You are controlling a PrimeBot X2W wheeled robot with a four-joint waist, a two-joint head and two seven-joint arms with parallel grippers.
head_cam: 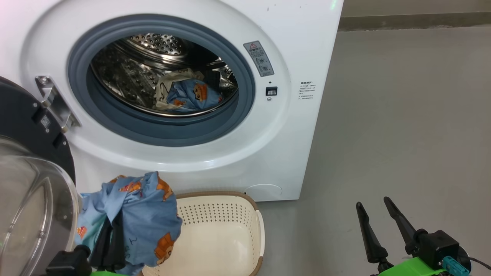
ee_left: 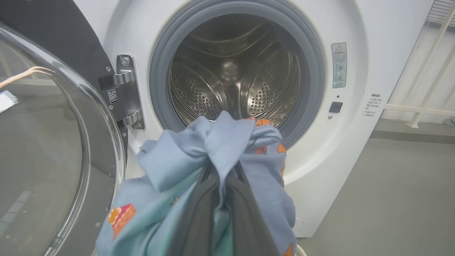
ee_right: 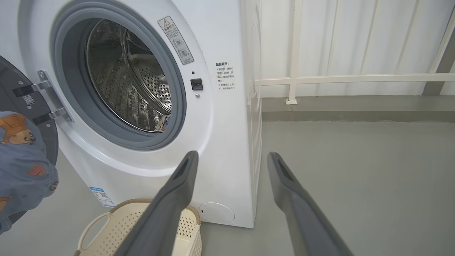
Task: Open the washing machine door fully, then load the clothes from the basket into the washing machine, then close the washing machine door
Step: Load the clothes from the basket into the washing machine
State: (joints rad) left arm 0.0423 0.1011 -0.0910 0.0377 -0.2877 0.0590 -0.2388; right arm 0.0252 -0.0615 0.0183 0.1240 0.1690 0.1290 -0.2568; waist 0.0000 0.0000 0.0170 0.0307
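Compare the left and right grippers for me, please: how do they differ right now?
The left gripper is shut on blue clothes; the right gripper is open and empty. The left is by the basket; the right is over the floor, right of the washing machine. Both have long dark fingers.

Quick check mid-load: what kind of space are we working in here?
Probably a laundry corner of a balcony or utility room: front-loading washing machine, bare grey floor, white railing beside it.

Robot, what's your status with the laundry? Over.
Left gripper shut on blue garment, facing the drum. Right gripper open, empty. Door open, some clothes inside. Nothing in the way.
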